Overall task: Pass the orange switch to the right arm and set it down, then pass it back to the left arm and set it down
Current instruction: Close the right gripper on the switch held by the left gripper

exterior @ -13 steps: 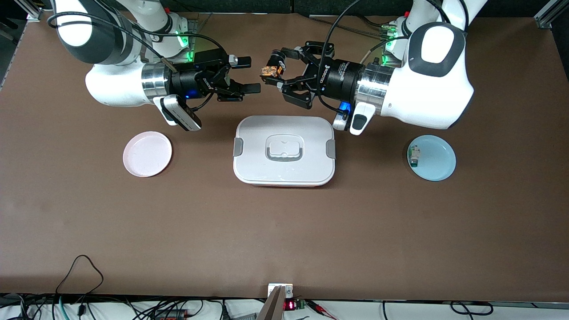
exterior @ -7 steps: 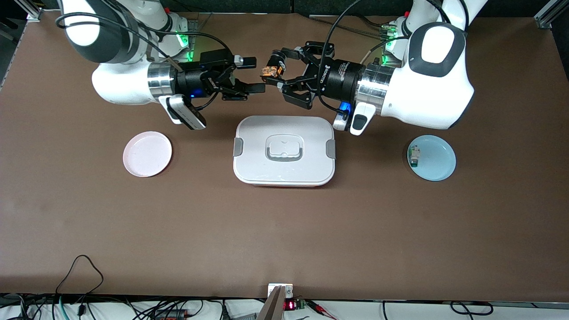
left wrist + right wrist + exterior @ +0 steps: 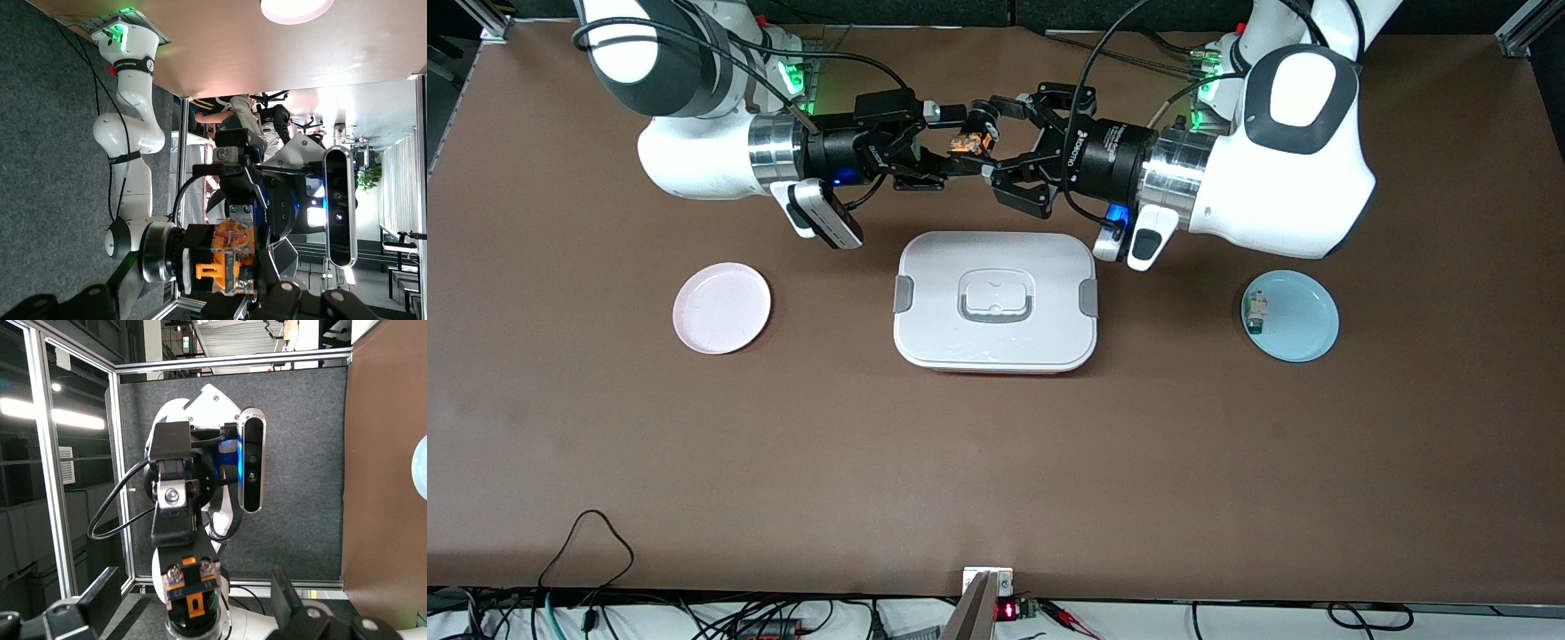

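The orange switch [image 3: 965, 142] is a small see-through part with orange pieces inside, held in the air over the table above the box's base-side edge. My left gripper [image 3: 974, 140] is shut on it. My right gripper [image 3: 947, 145] is open, with one finger on each side of the switch and not touching it. In the left wrist view the switch [image 3: 230, 257] fills the lower middle, with the right arm's hand close in front. In the right wrist view the switch [image 3: 193, 590] sits between my right fingers [image 3: 290, 603]. The white lidded box [image 3: 996, 302] stands on the table below both hands.
A pink plate [image 3: 721, 308] lies toward the right arm's end of the table. A blue plate [image 3: 1303, 324] lies toward the left arm's end and holds a small white-and-green component [image 3: 1256, 312]. Cables hang along the table's front edge.
My right arm has moved toward the left gripper, so its open fingers now straddle the switch. The left arm and the switch have stayed still.
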You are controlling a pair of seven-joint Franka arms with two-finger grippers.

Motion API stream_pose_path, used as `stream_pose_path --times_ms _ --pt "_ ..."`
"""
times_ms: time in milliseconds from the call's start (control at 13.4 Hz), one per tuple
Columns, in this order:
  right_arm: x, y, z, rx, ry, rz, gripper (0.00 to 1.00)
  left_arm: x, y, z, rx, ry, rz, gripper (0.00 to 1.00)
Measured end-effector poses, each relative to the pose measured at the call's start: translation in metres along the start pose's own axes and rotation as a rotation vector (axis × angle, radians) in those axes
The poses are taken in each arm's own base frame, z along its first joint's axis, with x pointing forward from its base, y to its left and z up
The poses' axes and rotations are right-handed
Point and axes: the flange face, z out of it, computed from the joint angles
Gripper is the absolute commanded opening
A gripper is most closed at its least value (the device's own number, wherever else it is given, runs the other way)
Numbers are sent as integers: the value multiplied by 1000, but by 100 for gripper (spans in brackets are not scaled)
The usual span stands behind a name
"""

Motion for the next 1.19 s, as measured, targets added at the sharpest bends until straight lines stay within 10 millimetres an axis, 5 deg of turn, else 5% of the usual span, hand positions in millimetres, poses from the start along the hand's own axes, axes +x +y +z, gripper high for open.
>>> stream_pose_path --times_ms 75,224,1193 --pt "0 0 0 0 0 -2 64 0 0 0 0 0 0 0" --pt "0 0 0 -1 2 -34 56 0 0 0 0 0 0 0" --pt "-2 1 4 11 6 -112 36 3 2 -1 -2 0 -4 0"
